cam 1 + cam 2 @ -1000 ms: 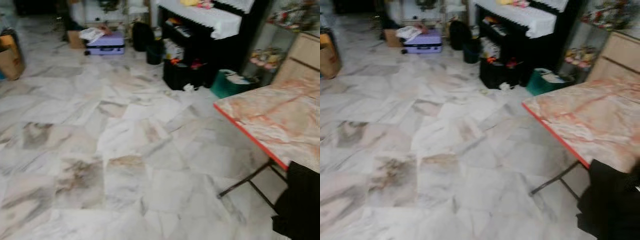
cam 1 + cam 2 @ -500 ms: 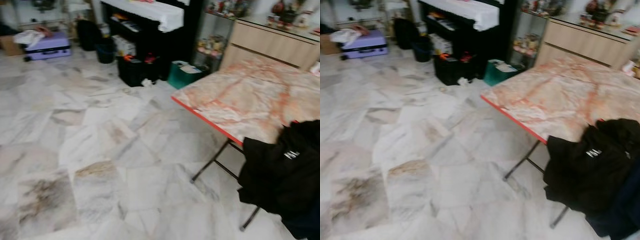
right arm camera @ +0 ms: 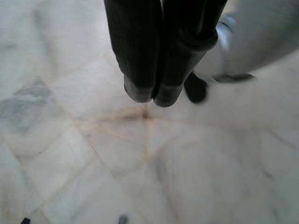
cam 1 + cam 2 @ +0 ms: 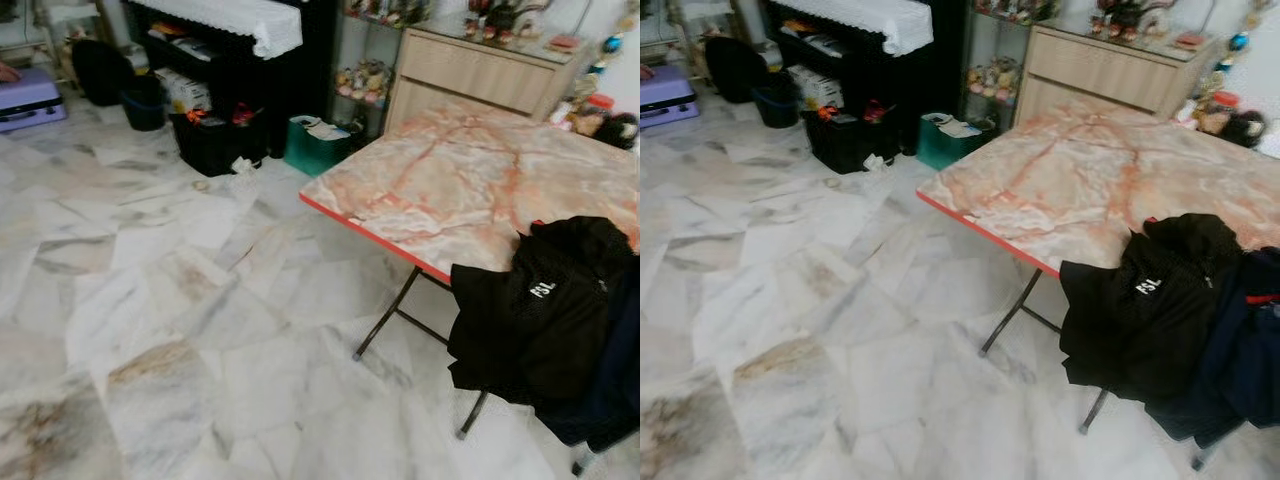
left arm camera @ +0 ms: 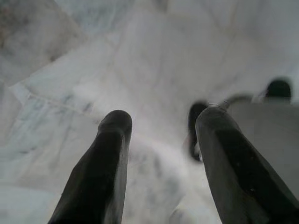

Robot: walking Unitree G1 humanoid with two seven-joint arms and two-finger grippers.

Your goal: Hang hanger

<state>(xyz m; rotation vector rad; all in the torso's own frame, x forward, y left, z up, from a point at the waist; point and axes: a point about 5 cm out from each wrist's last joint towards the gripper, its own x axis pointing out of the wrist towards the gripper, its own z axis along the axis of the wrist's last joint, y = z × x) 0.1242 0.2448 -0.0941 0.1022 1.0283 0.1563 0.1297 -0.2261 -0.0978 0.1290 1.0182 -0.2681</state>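
A black jacket (image 4: 545, 305) with a small white logo drapes over the near right edge of a folding table (image 4: 450, 185) with a pink marbled top and red rim. A dark blue garment (image 4: 1250, 370) hangs beside it, further right. I cannot make out a hanger. In the left wrist view my left gripper (image 5: 161, 126) is open, pointing down at the marble floor with nothing between its fingers. My right gripper (image 3: 152, 95) hangs over the floor with its fingers pressed together, holding nothing.
A black shelf unit (image 4: 230, 60) with a white lace cover stands at the back, with black bags (image 4: 215, 140) and a green box (image 4: 315, 145) at its foot. A wooden cabinet (image 4: 480, 75) stands behind the table. A purple suitcase (image 4: 25, 100) lies far left. Marble floor (image 4: 180, 330) spreads ahead.
The camera has swung to the right: the table and black jacket now sit further into the picture, and the blue garment has come into view. The suitcase has slid to the far left edge.
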